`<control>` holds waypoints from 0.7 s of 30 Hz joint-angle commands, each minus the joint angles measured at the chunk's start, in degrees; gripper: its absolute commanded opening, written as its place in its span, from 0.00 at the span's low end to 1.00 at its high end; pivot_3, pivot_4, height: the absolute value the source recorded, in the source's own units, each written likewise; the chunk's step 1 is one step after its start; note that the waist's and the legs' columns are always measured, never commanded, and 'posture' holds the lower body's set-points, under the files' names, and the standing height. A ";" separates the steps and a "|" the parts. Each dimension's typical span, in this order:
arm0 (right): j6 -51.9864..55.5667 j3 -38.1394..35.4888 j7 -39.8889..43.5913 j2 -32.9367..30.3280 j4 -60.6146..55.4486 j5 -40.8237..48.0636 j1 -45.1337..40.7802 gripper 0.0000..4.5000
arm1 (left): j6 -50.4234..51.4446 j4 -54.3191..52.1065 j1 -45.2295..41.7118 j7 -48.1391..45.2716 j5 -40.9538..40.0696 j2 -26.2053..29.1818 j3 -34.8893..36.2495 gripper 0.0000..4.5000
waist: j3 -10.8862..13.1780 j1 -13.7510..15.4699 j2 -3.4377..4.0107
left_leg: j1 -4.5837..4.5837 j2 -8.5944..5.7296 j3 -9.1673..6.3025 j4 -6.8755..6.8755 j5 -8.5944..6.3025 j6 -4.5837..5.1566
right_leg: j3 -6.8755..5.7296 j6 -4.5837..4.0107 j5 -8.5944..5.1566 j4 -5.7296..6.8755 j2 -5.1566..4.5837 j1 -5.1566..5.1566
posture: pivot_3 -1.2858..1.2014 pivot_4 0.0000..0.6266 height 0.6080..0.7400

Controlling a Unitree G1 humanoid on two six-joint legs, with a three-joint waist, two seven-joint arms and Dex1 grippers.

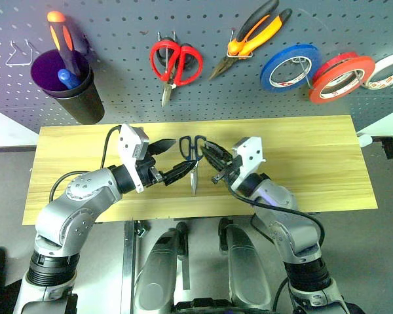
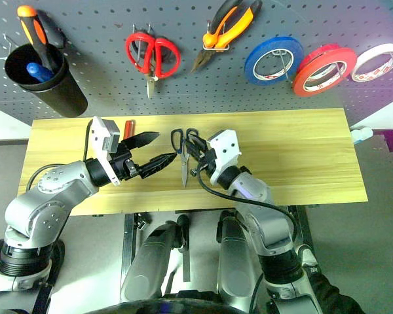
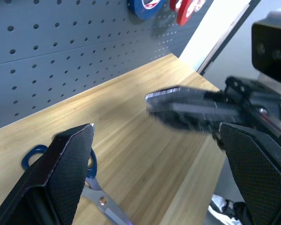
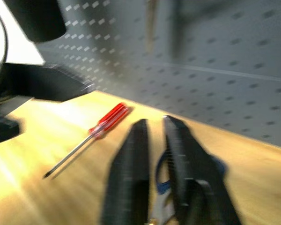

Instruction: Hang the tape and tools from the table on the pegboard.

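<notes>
Over the middle of the table (image 1: 301,150), both grippers sit facing each other with the dark-handled scissors (image 1: 194,157) below them. The right gripper (image 1: 211,165) has its two black fingers drawn nearly together, just a narrow slit between them in the right wrist view. They hover well above the scissor handles with nothing in them. The left gripper (image 1: 171,160) is spread wide open and empty, fingers pointing toward the scissors from the other side.

The scissors themselves lie flat on the wood, handles toward the pegboard (image 1: 118,39), blades pointing back at the robot's side. They don't look lifted at all.

Behind the left gripper, a slim red-handled screwdriver (image 2: 129,126) lies on the table too, well clear of both grippers.

Up on the pegboard: the pliers (image 1: 252,34) with orange-and-black handles already hang from a hook, and the red-orange tape (image 1: 340,77) hangs between a blue roll (image 1: 289,67) and a whitish roll (image 1: 388,70). Red-handled scissors (image 1: 175,64) hang left of the pliers, and further left a black cup (image 1: 78,91) holds an orange-and-black screwdriver (image 1: 60,34).
</notes>
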 commanded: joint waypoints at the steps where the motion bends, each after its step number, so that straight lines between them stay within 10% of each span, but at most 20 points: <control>1: 0.16 1.90 -0.43 -0.91 -1.36 -2.67 0.11 0.37 | -1.78 -1.06 1.56 0.03 1.77 0.06 -0.16 1.00 | 0.00 0.02 0.00 | 0.00 0.00 0.00 0.00 0.00 0.00 | 0.00 0.00 0.00 0.00 0.00 0.00 | 0.51 0.70 0.66; 21: 11.06 -11.79 11.42 -22.93 -10.83 3.64 5.68 0.37 | -1.83 3.64 3.32 5.42 15.83 -2.23 -6.80 1.00 | 0.54 1.54 -0.19 | -0.21 0.00 0.00 0.02 -0.12 0.20 | -0.02 0.02 -0.01 -0.15 -0.12 -0.07 | 0.50 0.77 0.66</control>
